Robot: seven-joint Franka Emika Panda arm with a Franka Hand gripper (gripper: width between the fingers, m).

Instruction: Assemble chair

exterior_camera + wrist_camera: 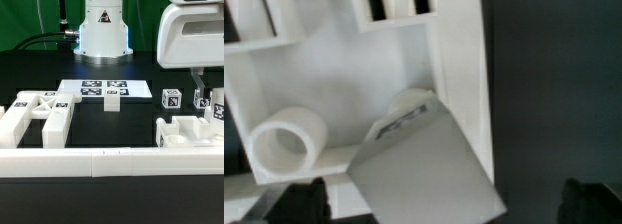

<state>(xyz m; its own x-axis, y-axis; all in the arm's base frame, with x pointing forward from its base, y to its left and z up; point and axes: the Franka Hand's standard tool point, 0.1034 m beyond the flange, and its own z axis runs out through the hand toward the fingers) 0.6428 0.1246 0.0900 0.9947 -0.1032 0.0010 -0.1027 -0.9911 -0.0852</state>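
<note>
The long low border wall closes the near edge of the black table from side to side. Behind it the middle of the table is open, between the X-braced frame on the exterior view's left and the walled piece on the exterior view's right. The frame lies flat, just behind the wall. The marker board lies farther back, in front of the robot base, right by the far end of the frame but well apart from the walled piece.

The chair is in loose parts. One small tagged cube sits just behind the walled piece. A second cube is beside it, near the right edge of the exterior view.

The gripper hangs over the far right side of the walled piece, to the right of both cubes. In the wrist view the gripper has its dark fingertips wide apart. A tilted grey-white part lies between them, with a gap on each side, so nothing is gripped.

The walled piece has raised sides with slots and a round peg inside it. The tilted part leans at its edge; I cannot tell if it sits inside
</note>
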